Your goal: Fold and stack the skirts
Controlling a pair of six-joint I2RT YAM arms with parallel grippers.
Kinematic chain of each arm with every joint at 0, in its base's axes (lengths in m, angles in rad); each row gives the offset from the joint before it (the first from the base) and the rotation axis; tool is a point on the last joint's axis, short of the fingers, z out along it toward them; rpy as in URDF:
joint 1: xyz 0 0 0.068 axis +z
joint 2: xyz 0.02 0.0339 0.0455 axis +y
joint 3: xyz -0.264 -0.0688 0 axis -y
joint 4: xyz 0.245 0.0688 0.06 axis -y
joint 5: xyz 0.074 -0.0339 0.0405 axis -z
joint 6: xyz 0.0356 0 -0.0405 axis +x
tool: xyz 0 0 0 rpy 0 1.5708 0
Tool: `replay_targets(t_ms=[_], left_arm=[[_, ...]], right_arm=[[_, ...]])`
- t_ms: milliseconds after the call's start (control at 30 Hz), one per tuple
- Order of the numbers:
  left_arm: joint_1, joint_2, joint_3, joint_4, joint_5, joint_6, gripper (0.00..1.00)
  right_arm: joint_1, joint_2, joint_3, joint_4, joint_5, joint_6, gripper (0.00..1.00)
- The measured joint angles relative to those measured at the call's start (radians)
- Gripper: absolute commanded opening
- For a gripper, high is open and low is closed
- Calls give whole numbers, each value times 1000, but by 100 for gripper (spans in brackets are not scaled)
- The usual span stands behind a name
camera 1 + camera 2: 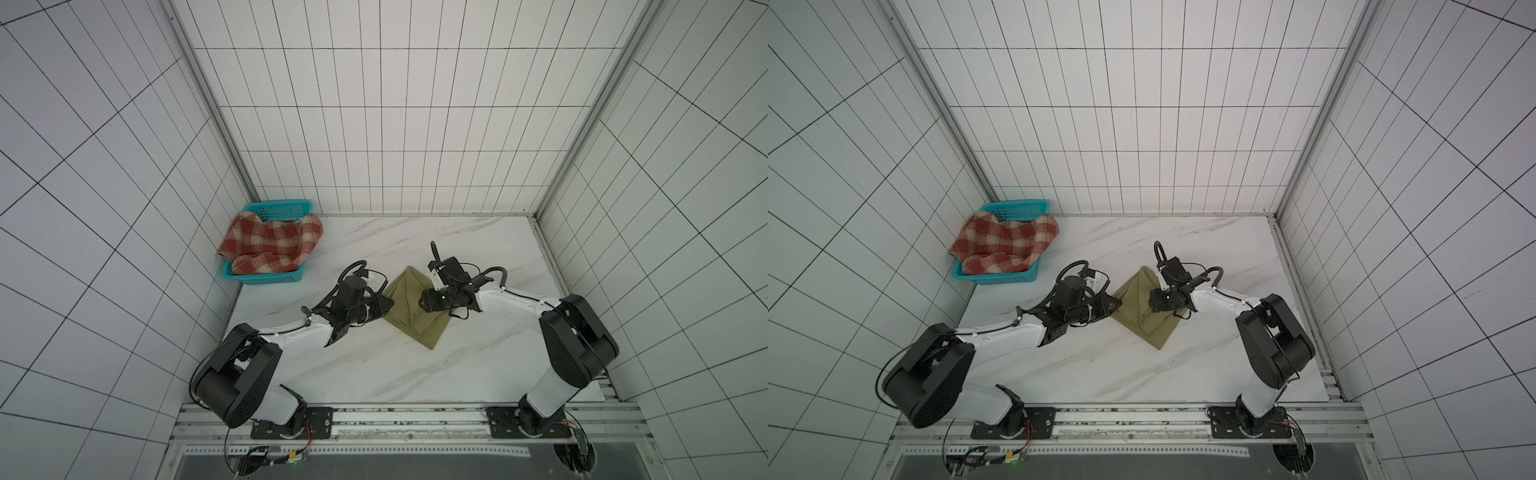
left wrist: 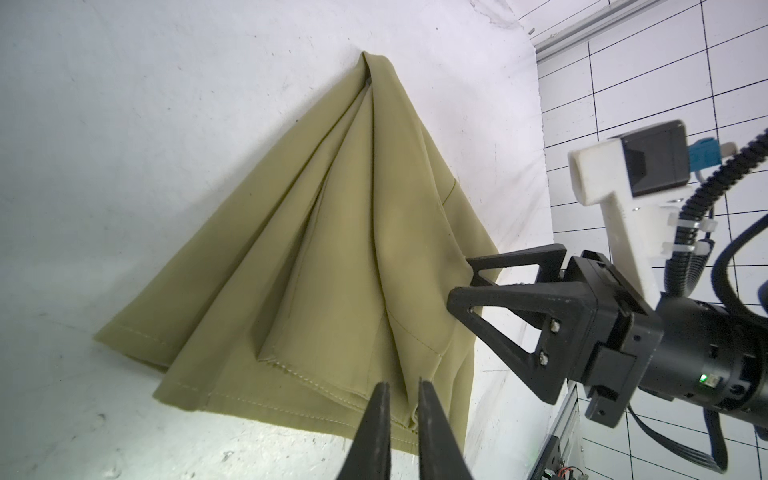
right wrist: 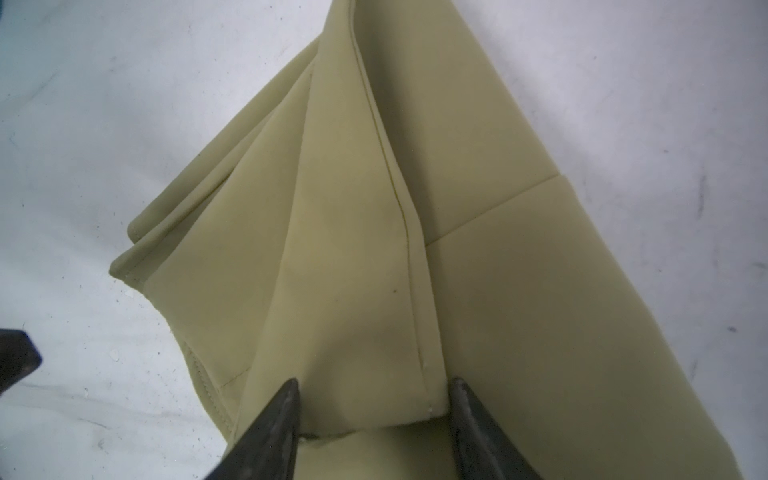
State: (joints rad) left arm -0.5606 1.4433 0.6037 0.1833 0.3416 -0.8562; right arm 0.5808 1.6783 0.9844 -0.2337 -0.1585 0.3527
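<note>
**Item 1, olive skirt** (image 1: pixel 404 309): lies near the middle of the surface, gathered into a fan of folds. The narrow tip points to the back wall. The long axis runs from that tip toward the robot's bases, leaning slightly right, and the stitched hem fans out to the left.

**Item 2, plaid skirt** (image 1: pixel 270 245): red and cream, crumpled, heaped in the teal basket (image 1: pixel 266 279) and spilling over its rim, at the back left corner.

**Surface** (image 1: pixel 374 370): white, marble-veined, with white tiled walls (image 1: pixel 395 124) gridded in dark lines on three sides.

**Left gripper** (image 2: pixel 401 386): jaws nearly closed, holding nothing, hovering by the skirt's left corner.

**Right gripper** (image 3: pixel 374 386): jaws well apart, straddling a raised fold near the skirt's middle, tips touching cloth.
</note>
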Motion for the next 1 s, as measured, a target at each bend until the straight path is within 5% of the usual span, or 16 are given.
replay_targets(t_ms=[200,500,1000], left_arm=[[1,6,0,0,0,0,15],[2,8,0,3,0,0,15],[8,-6,-10,-2,-8,2,15]], right_arm=[[0,0,0,34,-32,-6,39],[2,0,0,60,-52,-7,34],[111,98,65,83,-64,-20,45]])
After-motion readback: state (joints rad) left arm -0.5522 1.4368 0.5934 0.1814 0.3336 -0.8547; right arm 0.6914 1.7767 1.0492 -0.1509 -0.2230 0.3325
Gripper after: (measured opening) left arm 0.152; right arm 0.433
